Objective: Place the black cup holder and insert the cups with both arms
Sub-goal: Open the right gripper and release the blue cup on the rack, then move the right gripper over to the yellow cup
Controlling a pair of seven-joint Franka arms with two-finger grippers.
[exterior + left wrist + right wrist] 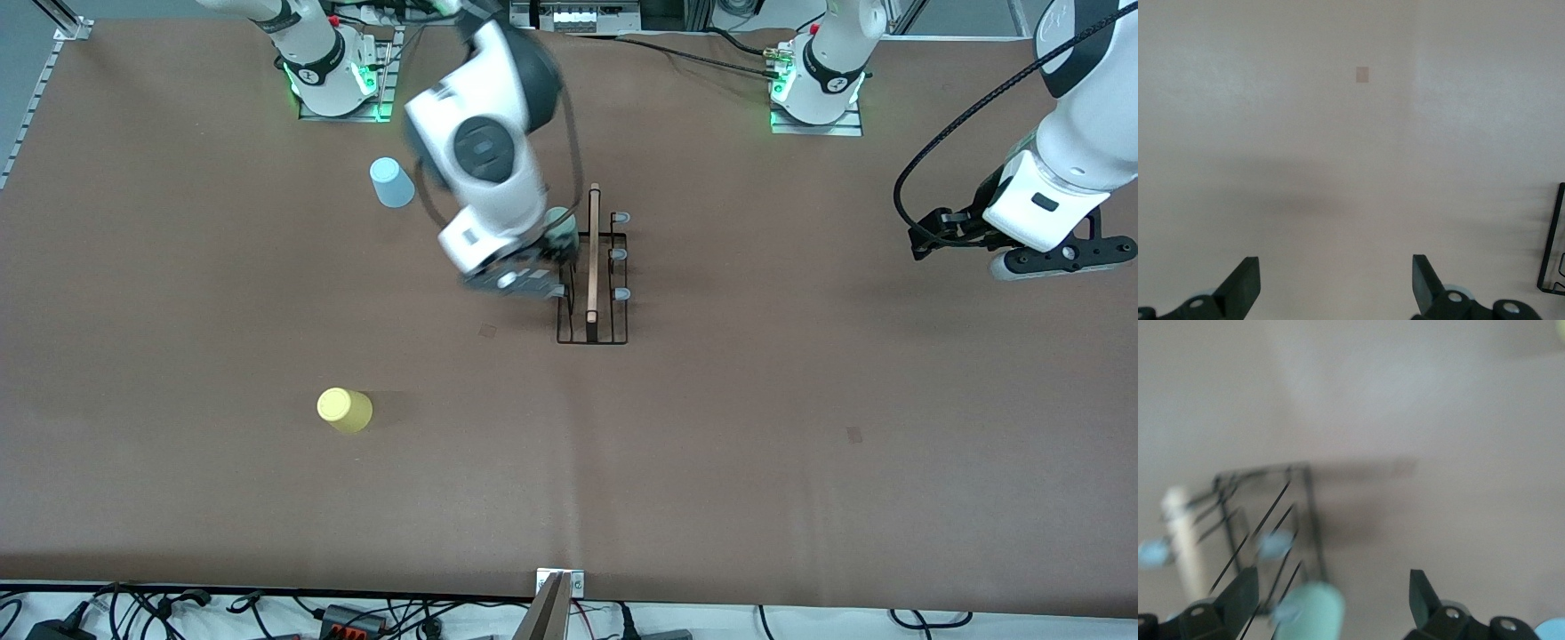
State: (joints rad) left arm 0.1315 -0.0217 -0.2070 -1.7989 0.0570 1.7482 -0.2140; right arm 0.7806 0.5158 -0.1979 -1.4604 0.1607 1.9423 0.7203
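The black cup holder stands mid-table with its wooden rod handle on top and grey-tipped pegs. The pale green cup rests on the holder, on the side toward the right arm's end. My right gripper hovers over that side. In the right wrist view it is open, with the green cup beyond the fingertips. The light blue cup and the yellow cup stand on the table toward the right arm's end. My left gripper is open and empty over bare table.
The holder's corner shows at the edge of the left wrist view. A small mark lies on the brown table cover. Cables and a metal bracket line the table edge nearest the front camera.
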